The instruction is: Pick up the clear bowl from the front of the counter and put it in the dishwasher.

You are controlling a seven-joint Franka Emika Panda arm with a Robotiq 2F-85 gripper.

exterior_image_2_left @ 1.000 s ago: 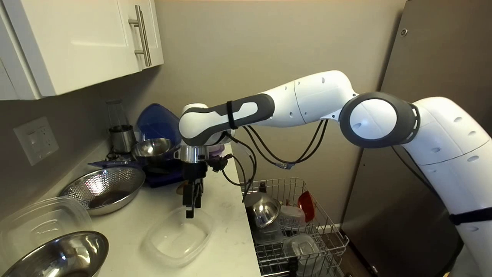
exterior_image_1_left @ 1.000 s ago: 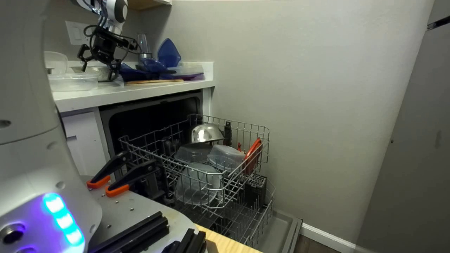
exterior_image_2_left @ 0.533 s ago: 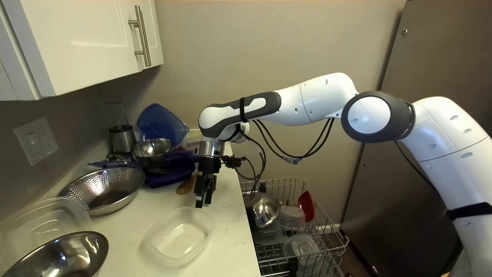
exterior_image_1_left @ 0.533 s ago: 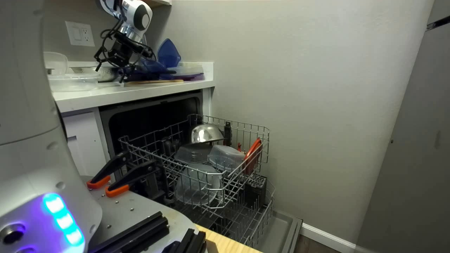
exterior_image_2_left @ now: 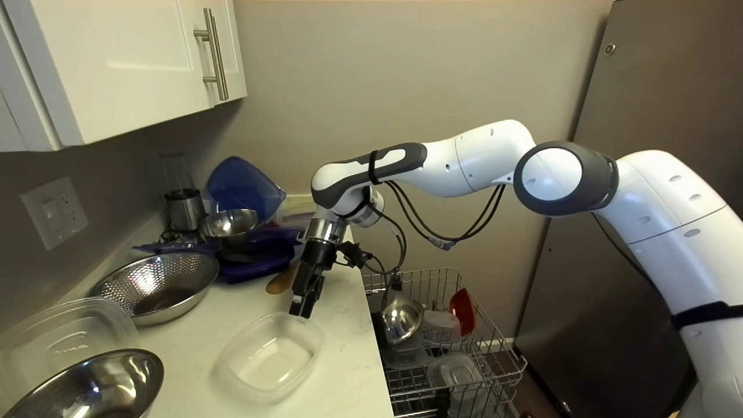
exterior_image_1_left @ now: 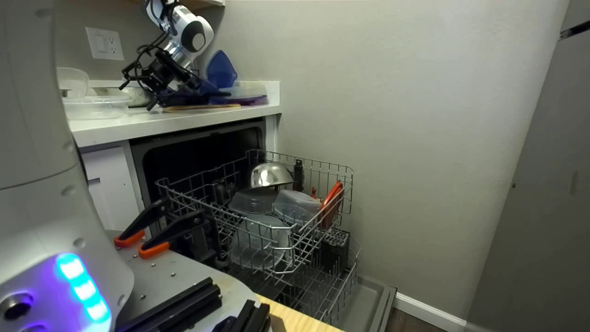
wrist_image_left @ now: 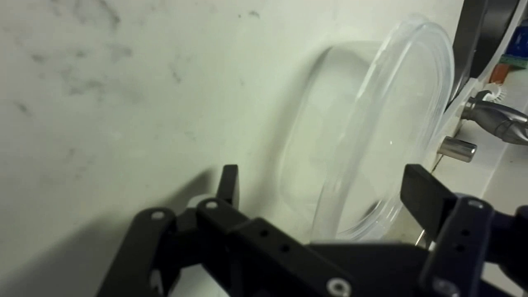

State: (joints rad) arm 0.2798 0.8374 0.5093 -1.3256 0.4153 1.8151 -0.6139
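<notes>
The clear bowl (exterior_image_2_left: pixel 271 357) stands upright on the white counter (exterior_image_2_left: pixel 354 342), near its front edge. In an exterior view my gripper (exterior_image_2_left: pixel 300 313) hangs tilted at the bowl's far rim, fingertips pointing down toward it. The wrist view shows the gripper (wrist_image_left: pixel 324 181) open, fingers wide apart, with the near end of the clear bowl (wrist_image_left: pixel 354 132) appearing between them. Whether a finger touches the rim I cannot tell. The dishwasher (exterior_image_1_left: pixel 152 154) is open below the counter, its upper wire rack (exterior_image_1_left: pixel 318 167) pulled out.
On the counter are a perforated steel colander (exterior_image_2_left: pixel 159 284), a steel bowl (exterior_image_2_left: pixel 87 386), a clear lid (exterior_image_2_left: pixel 67 342), a wooden spoon (exterior_image_2_left: pixel 282 281) and blue dishware (exterior_image_2_left: pixel 244 186). A cabinet (exterior_image_2_left: pixel 127 64) overhangs. The rack holds a steel bowl (exterior_image_1_left: pixel 271 175), clear containers and a red item (exterior_image_1_left: pixel 333 196).
My gripper has moved only slightly toward the counter's far end, then tilted so its fingertips swing back toward the bowl. The jaws stayed open; the bowl has not moved.
</notes>
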